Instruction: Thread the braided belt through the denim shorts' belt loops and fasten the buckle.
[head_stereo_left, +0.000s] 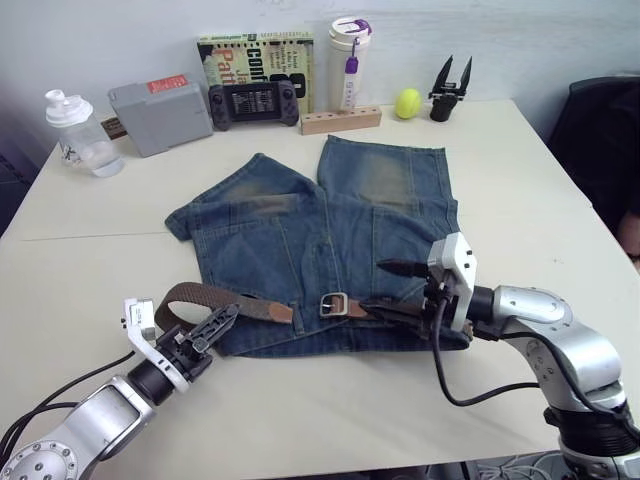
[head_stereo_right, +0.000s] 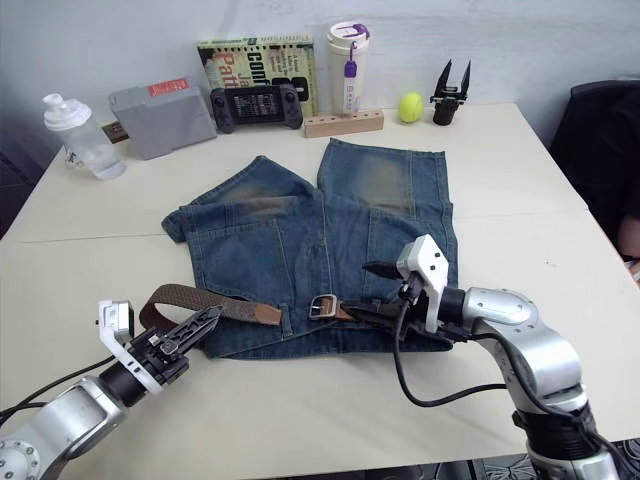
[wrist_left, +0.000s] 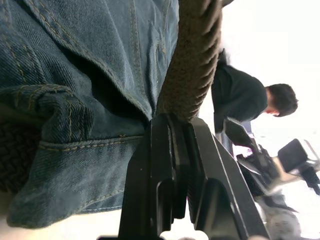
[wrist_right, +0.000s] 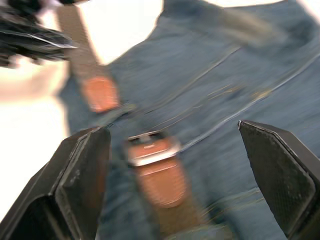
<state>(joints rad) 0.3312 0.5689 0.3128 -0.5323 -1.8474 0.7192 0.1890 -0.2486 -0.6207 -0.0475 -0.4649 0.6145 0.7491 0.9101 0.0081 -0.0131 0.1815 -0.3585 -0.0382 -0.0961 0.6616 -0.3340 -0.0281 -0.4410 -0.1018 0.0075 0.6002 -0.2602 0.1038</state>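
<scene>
The braided belt (head_stereo_left: 205, 297) lies along the waistband of the denim shorts (head_stereo_left: 320, 245), which are spread flat on a pale table (head_stereo_left: 300, 420) with the legs pointing toward the far wall. The belt is a coarse brown weave, ropey in the left wrist view, and ends in a smooth tan leather tip (head_stereo_left: 275, 312). Its free end loops out past the shorts' left edge onto the bare table. The buckle (head_stereo_left: 333, 304), a small silver rectangular frame, sits on the waistband near the middle, with a tan leather tab beside it.

The denim is mid-blue with faded brownish patches on both legs and orange stitching along its seams.

The left gripper (head_stereo_left: 212, 327) has its black fingers pressed together on the woven strap just off the shorts' left corner. The right gripper (head_stereo_left: 395, 287) hovers at the waistband's right part with its jaws spread wide, and its textured black pads (wrist_right: 82, 170) frame the buckle.

At the back stand a clear shaker bottle (head_stereo_left: 80, 133), a grey box (head_stereo_left: 160, 113) with a red label, a handheld game console (head_stereo_left: 253, 103), a book (head_stereo_left: 258, 55) whose cover lettering is too partial to read, a white tumbler (head_stereo_left: 349, 62) with a purple strap, a wooden block (head_stereo_left: 340, 121), a yellow-green ball (head_stereo_left: 407, 103) and a spare black gripper (head_stereo_left: 450, 90).
</scene>
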